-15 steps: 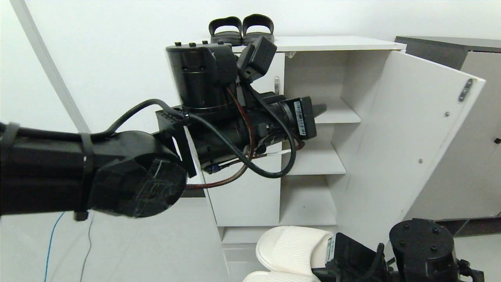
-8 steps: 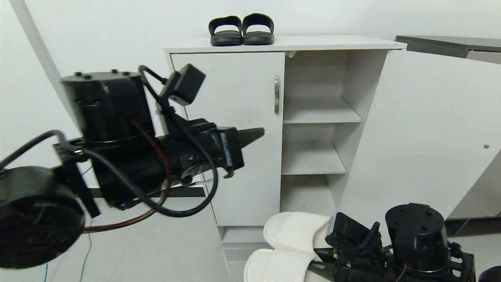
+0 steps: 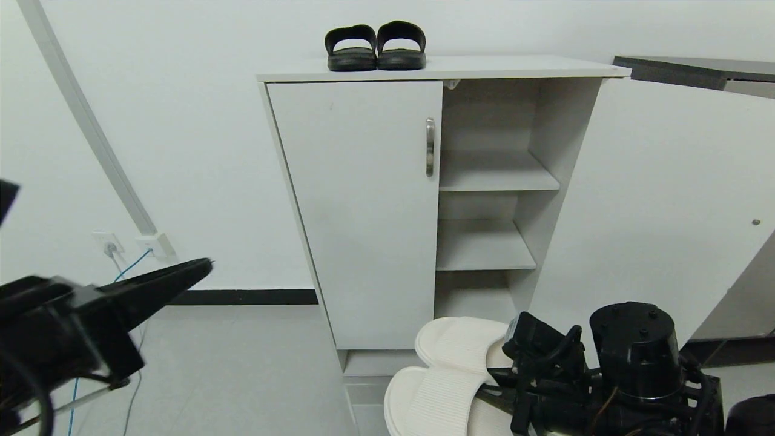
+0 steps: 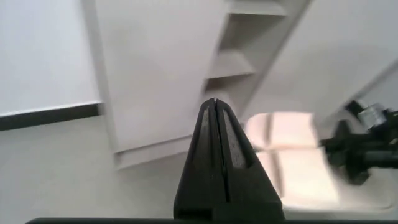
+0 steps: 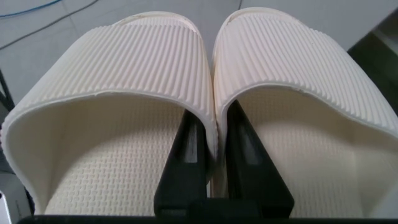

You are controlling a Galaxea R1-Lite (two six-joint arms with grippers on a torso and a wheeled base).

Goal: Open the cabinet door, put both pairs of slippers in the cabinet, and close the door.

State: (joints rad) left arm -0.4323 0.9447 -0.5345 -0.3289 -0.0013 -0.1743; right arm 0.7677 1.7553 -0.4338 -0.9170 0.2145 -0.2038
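— Nearest first: what does the right wrist view give?
— The right gripper [image 5: 214, 118] pinching the white slippers [image 5: 137, 93]. One finger sits inside each shoe, with the two touching inner walls squeezed between them.
— And the head view?
— That pair lies at bottom centre, toes toward the left, before the cabinet's open half. The left gripper [image 3: 197, 269] sits at lower left, well apart from it.
— Its fingers?
— The left wrist view shows them pressed flat together, gripping nothing.
— Farther back?
— The right door [image 3: 654, 200] stands swung wide, with shelves [image 3: 493, 175] showing beside it. The left door [image 3: 357, 212] is closed, its handle [image 3: 429, 147] at the middle edge. The black slippers [image 3: 375, 47] stand side by side on the cabinet's top, at top centre.
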